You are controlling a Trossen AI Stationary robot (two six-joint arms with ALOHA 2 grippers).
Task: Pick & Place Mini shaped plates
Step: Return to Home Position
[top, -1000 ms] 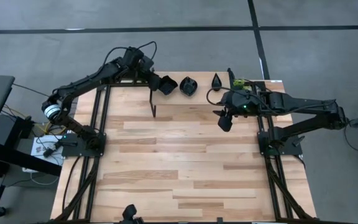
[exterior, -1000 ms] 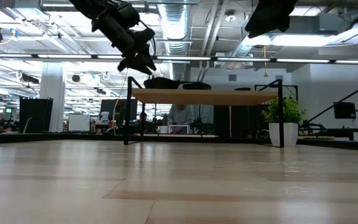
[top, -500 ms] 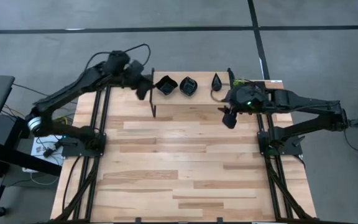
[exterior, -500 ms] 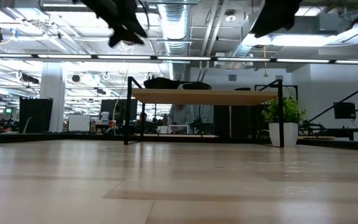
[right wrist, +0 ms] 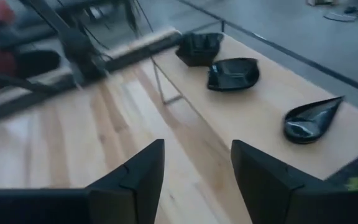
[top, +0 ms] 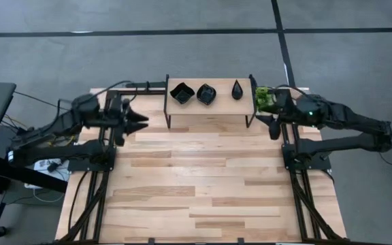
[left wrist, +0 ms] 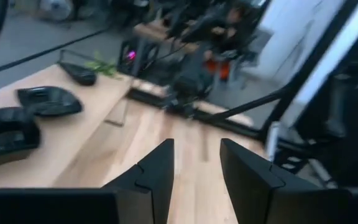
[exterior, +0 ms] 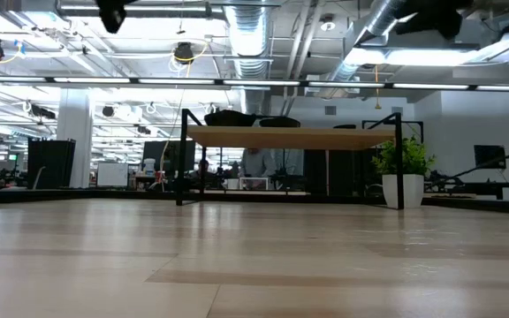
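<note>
Since the earlier frames both arms have been drawn back from the shelf. The left gripper point(top: 136, 119) is now pulled out to the left edge of the light wooden table point(top: 203, 190), and the right gripper point(top: 272, 126) is withdrawn to the right edge, just beside the small green plant point(top: 264, 99). The low wooden shelf on black metal legs point(top: 213, 110) stands at the middle of the table's far edge, and every plate in view is carried on it. A stack of glossy black rounded-square plates point(top: 182, 93) sits at its left end, with a stack of glossy black leaf-oval plates point(top: 206, 94) just beside that. A glossy black teardrop plate point(top: 237, 90) lies nearer the right end; whether it is single or stacked cannot be told. In each wrist view the jaws are seen parted by a moderate gap, with nothing held between them. The shelf lies between the two grippers and ahead of both. The square stack is nearer the left arm, the teardrop nearer the right, its long axis running front to back across the shelf with the tip toward the far edge. Placing is judged finished, so only a clear retreat past the shelf's end posts is called for.
</note>
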